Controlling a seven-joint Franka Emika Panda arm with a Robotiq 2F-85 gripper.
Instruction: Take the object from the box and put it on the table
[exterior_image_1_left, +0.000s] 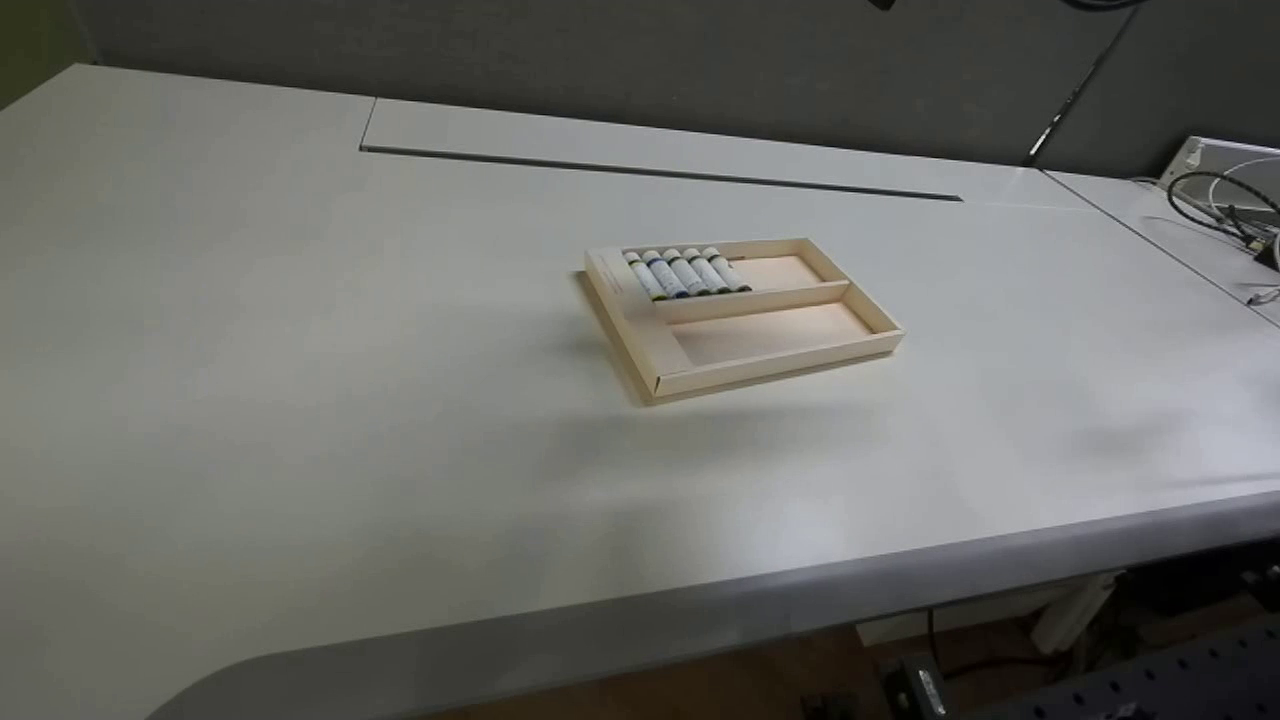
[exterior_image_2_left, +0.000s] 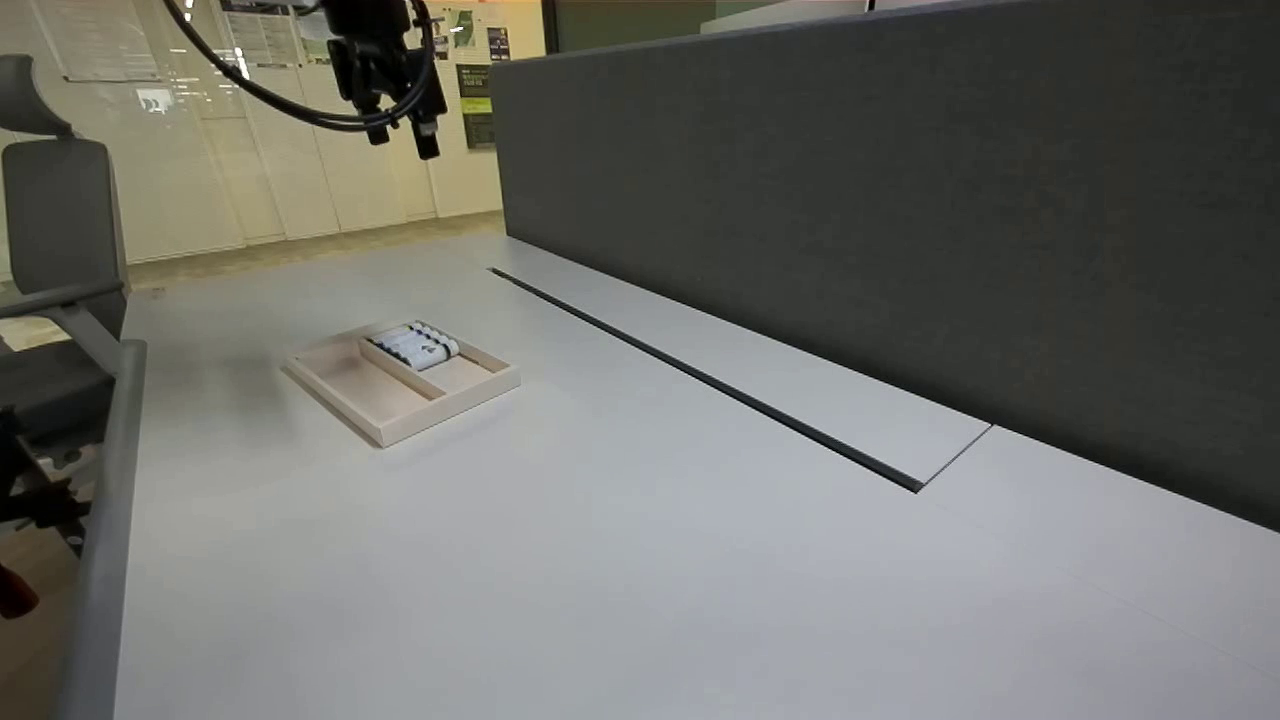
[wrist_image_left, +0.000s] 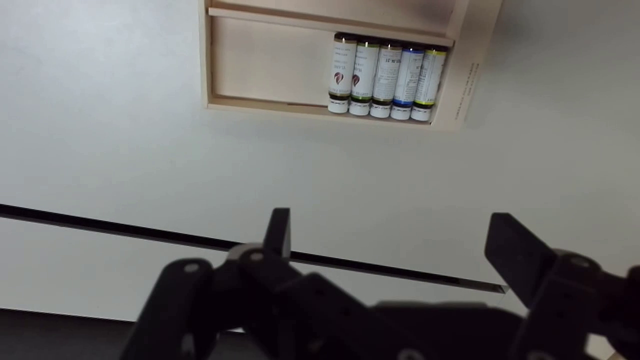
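Note:
The box (exterior_image_1_left: 628, 318) is a shallow light-wood tray with two compartments; it also shows in an exterior view (exterior_image_2_left: 452, 402) and the wrist view (wrist_image_left: 320, 22). The object (wrist_image_left: 341, 70) is one of several small bottles with white labels and white caps, lying side by side at one end of one compartment. The bottles also show in both exterior views (exterior_image_1_left: 688, 272) (exterior_image_2_left: 415, 345). The table (exterior_image_1_left: 300, 400) is a large white-grey top with a thin dark slot. My gripper (exterior_image_2_left: 403, 143) is open and empty, high above the table. In the wrist view its fingers (wrist_image_left: 391, 220) are wide apart.
A dark grey partition (exterior_image_2_left: 850, 200) rises along the table's back edge. Cables (exterior_image_1_left: 1235, 205) lie at the table's far right in an exterior view. A grey chair (exterior_image_2_left: 62, 220) stands beside the table. A black cable loop (exterior_image_2_left: 300, 112) hangs by the gripper.

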